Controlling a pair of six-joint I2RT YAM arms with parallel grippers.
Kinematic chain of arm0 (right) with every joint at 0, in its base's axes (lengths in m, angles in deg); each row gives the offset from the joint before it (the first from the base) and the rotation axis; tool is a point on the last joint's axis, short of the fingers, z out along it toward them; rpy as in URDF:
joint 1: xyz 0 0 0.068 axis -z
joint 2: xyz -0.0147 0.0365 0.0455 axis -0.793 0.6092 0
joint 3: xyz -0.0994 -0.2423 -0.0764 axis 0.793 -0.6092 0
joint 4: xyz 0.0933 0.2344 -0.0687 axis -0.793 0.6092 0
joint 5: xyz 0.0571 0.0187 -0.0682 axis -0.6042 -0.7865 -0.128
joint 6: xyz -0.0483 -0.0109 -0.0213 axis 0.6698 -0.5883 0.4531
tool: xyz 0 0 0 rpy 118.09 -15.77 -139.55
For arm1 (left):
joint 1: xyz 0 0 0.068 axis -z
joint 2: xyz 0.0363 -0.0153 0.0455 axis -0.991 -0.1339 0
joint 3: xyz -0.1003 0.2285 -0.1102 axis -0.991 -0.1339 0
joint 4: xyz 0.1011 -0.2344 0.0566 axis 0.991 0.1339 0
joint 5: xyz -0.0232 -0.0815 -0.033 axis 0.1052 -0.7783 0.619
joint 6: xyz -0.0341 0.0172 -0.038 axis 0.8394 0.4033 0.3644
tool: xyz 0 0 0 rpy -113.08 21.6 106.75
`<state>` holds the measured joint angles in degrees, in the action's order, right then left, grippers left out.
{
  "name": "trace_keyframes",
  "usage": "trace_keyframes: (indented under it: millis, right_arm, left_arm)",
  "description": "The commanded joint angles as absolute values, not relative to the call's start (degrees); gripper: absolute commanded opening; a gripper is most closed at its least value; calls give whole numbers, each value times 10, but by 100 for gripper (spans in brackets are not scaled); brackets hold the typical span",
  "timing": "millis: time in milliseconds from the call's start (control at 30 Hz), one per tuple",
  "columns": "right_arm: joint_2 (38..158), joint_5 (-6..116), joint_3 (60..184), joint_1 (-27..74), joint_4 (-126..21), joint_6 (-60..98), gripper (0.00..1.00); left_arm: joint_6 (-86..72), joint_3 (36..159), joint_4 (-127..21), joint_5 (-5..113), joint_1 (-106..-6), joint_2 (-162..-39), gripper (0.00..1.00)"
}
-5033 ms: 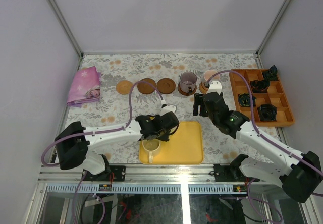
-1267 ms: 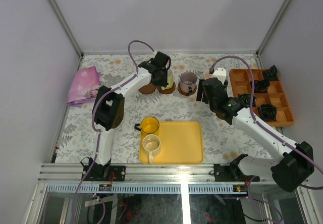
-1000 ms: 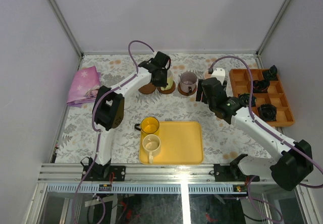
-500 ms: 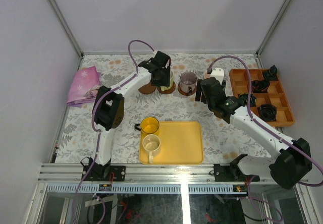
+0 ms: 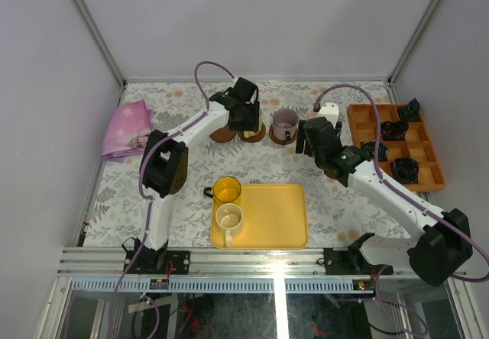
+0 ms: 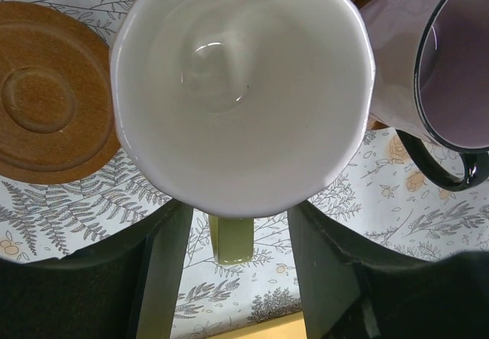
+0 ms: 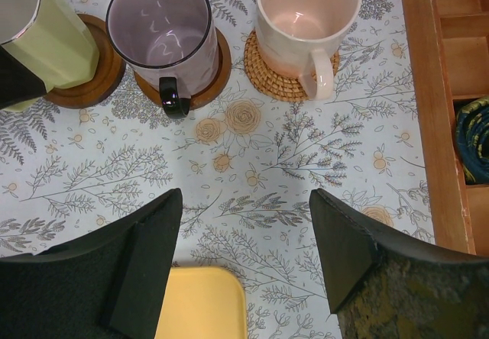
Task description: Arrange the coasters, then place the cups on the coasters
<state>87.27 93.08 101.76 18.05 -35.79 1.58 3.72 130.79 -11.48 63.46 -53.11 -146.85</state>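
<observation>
A cup (image 6: 243,87), cream-white inside and pale green outside, stands on a dark brown coaster (image 7: 103,75) at the back. My left gripper (image 6: 237,278) is open. Its fingers (image 6: 164,270) flank the green handle (image 6: 231,240) without touching it. An empty dark coaster (image 6: 46,102) lies to the left of it. The grey-purple cup (image 7: 160,30) sits on a dark coaster and the pale pink cup (image 7: 306,18) on a woven tan coaster (image 7: 267,75). My right gripper (image 7: 244,263) hangs open over bare table. A yellow cup (image 5: 227,190) and a cream cup (image 5: 229,218) stand on the tray.
The yellow tray (image 5: 275,217) lies at the near middle. An orange divided tray (image 5: 428,156) with small black objects is at the right. A pink cloth (image 5: 128,129) lies at the far left. The left arm (image 5: 191,129) stretches across the back left.
The left arm carried the cream-and-green cup from the tray to the dark coaster. In the last second its jaws opened off the handle. The right arm edged slightly toward the cups.
</observation>
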Motion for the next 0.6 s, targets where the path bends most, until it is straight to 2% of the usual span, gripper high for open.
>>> trace_keyframes:
  millis: [0,567]
  right_arm:
    - [872,920,1027,185,-380,16,75]
    - [864,904,1017,184,-382,10,75]
  left_arm:
    - [47,1294,-139,609,-526,-1435,53]
    - [66,1255,-168,583,-512,-1416,53]
